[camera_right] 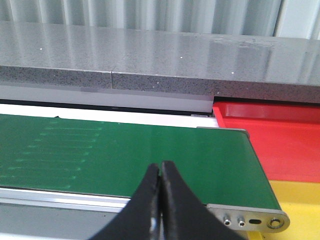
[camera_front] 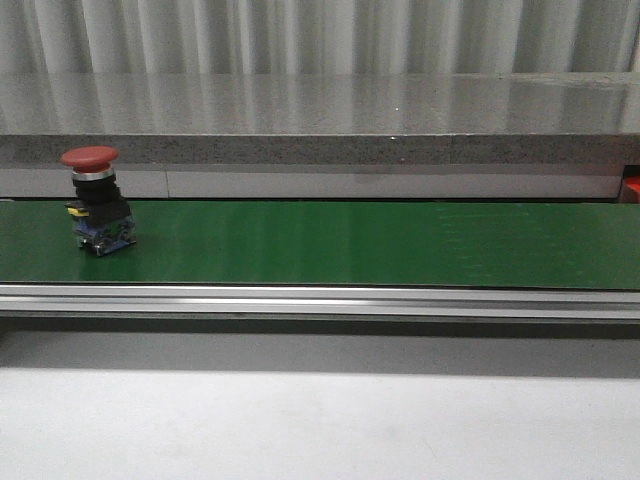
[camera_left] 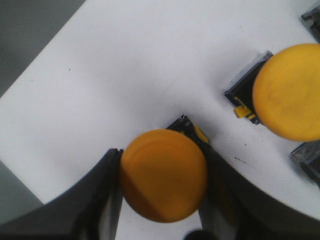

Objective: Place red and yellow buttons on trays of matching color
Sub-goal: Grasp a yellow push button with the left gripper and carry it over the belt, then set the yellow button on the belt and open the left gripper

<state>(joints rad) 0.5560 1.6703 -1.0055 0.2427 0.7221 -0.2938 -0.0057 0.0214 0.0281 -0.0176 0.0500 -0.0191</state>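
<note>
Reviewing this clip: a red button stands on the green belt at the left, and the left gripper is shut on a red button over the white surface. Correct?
Not quite. The button in the left gripper is yellow, not red, as the left wrist view shows. The rest holds: a red button stands on the green belt at the left in the front view, and the held one is over the white surface.

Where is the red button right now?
In the front view, the red button stands upright at the far left of the green belt, alone.
</note>
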